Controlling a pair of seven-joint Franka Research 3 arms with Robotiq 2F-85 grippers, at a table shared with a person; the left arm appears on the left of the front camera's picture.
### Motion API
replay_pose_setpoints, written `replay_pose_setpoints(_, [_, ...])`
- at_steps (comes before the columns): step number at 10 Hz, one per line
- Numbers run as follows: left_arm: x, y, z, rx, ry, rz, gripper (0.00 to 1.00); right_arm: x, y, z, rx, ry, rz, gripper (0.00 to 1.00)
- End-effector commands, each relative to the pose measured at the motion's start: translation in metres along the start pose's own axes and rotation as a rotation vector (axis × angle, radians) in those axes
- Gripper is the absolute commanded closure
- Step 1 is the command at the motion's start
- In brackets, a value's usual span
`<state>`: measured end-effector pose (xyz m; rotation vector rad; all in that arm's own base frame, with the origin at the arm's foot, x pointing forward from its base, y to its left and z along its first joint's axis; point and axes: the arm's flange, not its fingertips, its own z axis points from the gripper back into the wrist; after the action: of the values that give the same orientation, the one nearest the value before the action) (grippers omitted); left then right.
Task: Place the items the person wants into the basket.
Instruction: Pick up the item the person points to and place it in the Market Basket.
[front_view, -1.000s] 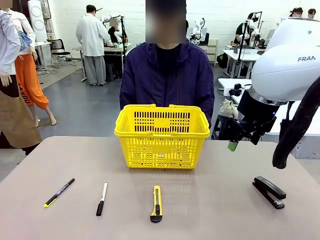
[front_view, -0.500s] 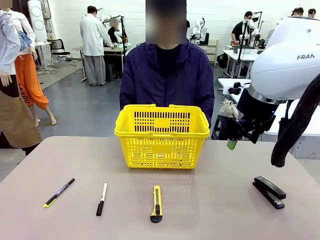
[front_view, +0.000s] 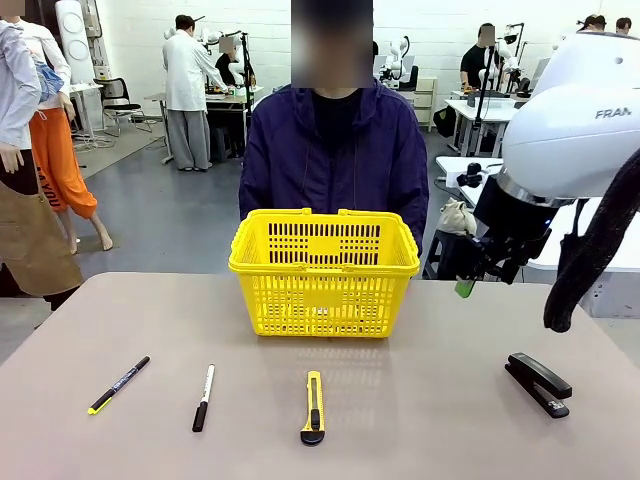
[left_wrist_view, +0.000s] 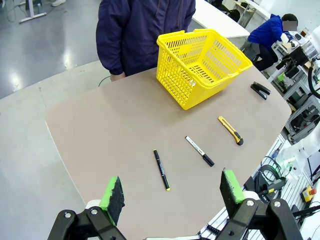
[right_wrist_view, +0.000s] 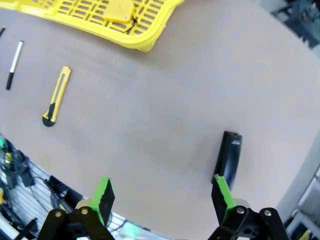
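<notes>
One yellow basket (front_view: 324, 272) stands on the surface (front_view: 440, 400) before one person (front_view: 335, 150), with one tape measure (right_wrist_view: 121, 9) lying inside it. Four things lie loose in a row: one pen (front_view: 118, 385), one marker (front_view: 203, 397), one box cutter (front_view: 314, 407) and, far right, one stapler (front_view: 539, 383). Two arms hang above, and the left end effector (left_wrist_view: 171, 192) and right end effector (right_wrist_view: 162, 195) both have fingers spread apart, holding nothing.
</notes>
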<state>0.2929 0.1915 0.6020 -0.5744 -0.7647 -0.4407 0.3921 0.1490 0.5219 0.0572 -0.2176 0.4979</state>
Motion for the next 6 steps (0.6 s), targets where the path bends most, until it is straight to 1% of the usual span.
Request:
replay_pose_setpoints(1, [-0.001,0.000,0.001,-0.009,-0.015,-0.018,0.00,-0.063,-0.028,0.059,0.070,-0.218,0.176,0.00])
replay_pose_setpoints(3, [-0.001,0.000,0.001,-0.009,-0.015,-0.018,0.00,-0.112,-0.069,0.106,0.183,-0.445,0.294,0.00])
replay_pose_setpoints(4, [-0.001,0.000,0.001,-0.009,-0.015,-0.018,0.00,-0.134,-0.092,0.122,0.269,-0.537,0.359,0.00])
replay_pose_setpoints(5, [-0.001,0.000,0.001,-0.009,-0.015,-0.018,0.00,-0.161,-0.123,0.134,0.370,-0.600,0.367,0.00])
replay_pose_setpoints(6, [-0.001,0.000,0.001,-0.009,-0.015,-0.018,0.00,-0.183,-0.152,0.139,0.443,-0.650,0.360,0.00])
